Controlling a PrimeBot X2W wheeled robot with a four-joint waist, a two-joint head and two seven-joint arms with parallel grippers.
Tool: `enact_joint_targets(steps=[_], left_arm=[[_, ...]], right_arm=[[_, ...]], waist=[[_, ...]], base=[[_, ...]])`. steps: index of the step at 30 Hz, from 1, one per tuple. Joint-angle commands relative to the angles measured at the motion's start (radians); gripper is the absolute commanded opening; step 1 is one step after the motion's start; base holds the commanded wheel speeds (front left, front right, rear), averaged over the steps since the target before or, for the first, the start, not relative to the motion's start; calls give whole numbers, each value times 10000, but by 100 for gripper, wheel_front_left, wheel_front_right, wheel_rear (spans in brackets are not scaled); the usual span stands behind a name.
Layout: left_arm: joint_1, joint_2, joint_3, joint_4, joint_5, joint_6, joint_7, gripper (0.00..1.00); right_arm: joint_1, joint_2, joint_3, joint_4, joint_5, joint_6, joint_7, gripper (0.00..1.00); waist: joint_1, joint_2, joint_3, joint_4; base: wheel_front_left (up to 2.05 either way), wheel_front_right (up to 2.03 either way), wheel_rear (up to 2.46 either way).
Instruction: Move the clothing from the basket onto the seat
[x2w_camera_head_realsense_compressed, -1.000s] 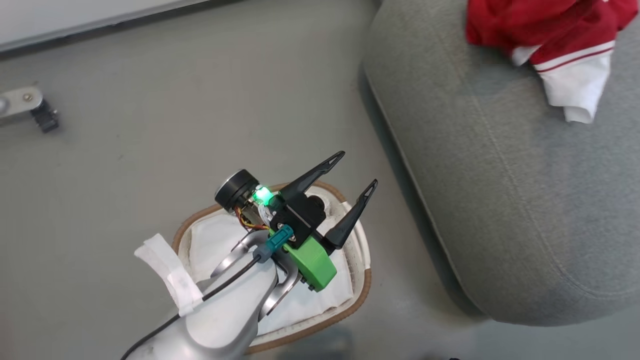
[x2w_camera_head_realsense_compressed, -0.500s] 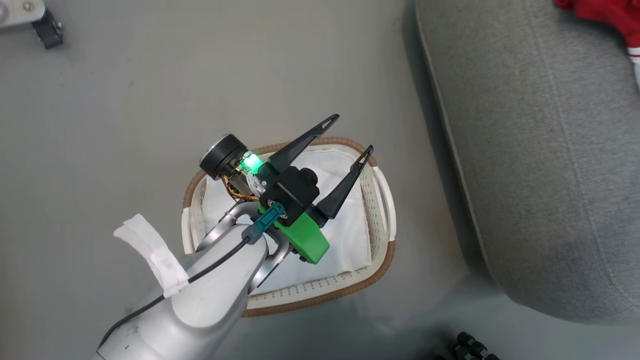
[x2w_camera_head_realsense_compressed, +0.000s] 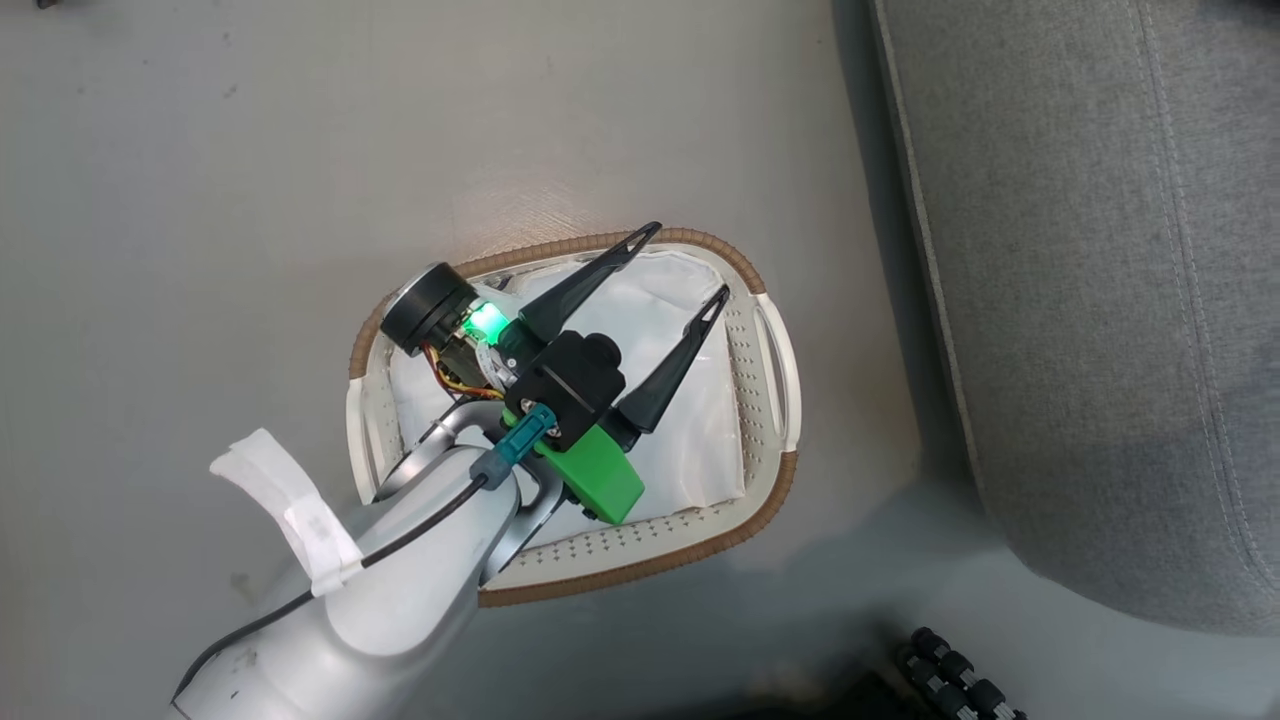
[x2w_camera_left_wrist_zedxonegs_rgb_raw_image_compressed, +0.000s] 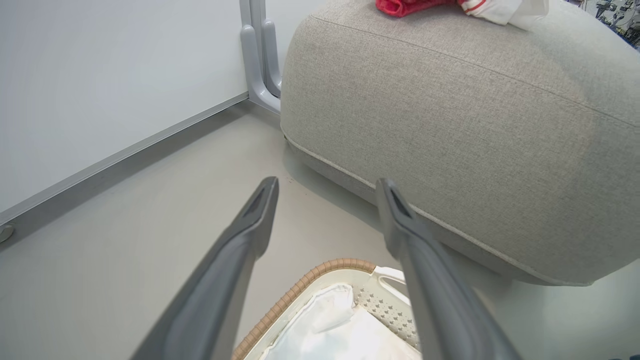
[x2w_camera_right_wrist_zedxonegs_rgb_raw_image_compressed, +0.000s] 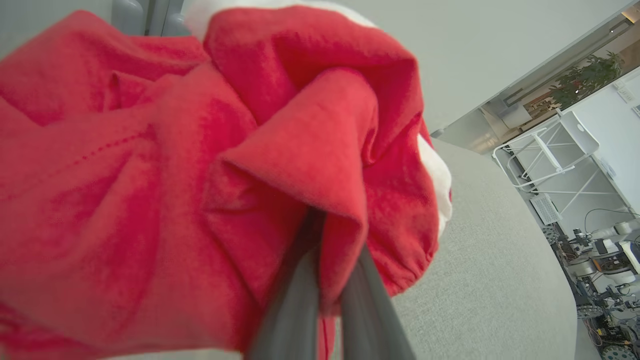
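The left hand (x2w_camera_head_realsense_compressed: 688, 260) hangs above the basket (x2w_camera_head_realsense_compressed: 770, 360), which stands on the floor (x2w_camera_head_realsense_compressed: 250, 200). The liner (x2w_camera_head_realsense_compressed: 700, 440) lies in the basket, beneath that hand. The seat (x2w_camera_head_realsense_compressed: 1080, 300) lies ahead and to the hand's right, near the basket, with a strip of floor between them. The clothing (x2w_camera_left_wrist_zedxonegs_rgb_raw_image_compressed: 405, 6) lies on top of the seat, beyond the hand. The right hand (x2w_camera_right_wrist_zedxonegs_rgb_raw_image_compressed: 332, 270) sits inside a fold of the clothing, above the seat.

Brightly, evenly lit from overhead. Warm glare on the floor (x2w_camera_head_realsense_compressed: 540, 205) beyond the basket (x2w_camera_head_realsense_compressed: 700, 238); soft shadow beside the seat (x2w_camera_head_realsense_compressed: 1080, 300). Blurred close up: clothing (x2w_camera_right_wrist_zedxonegs_rgb_raw_image_compressed: 150, 175), left tool (x2w_camera_left_wrist_zedxonegs_rgb_raw_image_compressed: 327, 187) fingers. Wide-angle bending at wrist-view edges.
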Motion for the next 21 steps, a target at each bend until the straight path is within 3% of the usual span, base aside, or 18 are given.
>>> enact_joint_targets(steps=[1, 2, 3, 13, 21], left_arm=[[-128, 86, -3, -25, -57, 25, 0, 100], [-104, 86, -10, -15, -83, 31, 1, 100], [-74, 79, -12, -6, -106, 40, 0, 100], [331, -101, 307, 38, -596, 115, -87, 100], [1085, -163, 1103, -210, -930, 215, -88, 100]], right_arm=[[227, 98, -53, 56, -98, -18, -105, 44], [300, 185, -93, 68, -121, -18, -148, 93], [383, 245, -129, 52, -139, -18, -177, 100], [1848, 987, 231, -1057, 273, -18, -262, 100], [2575, 964, 1107, -2038, 1131, -18, -264, 100]], waist=[[-1, 120, -119, -139], [-1, 120, -169, -178], [-1, 120, -227, -217], [-1, 120, -1239, -538], [-1, 120, -2551, -341]], base=[[0, 0, 0], [0, 0, 0], [0, 0, 0], [0, 0, 0], [0, 0, 0]])
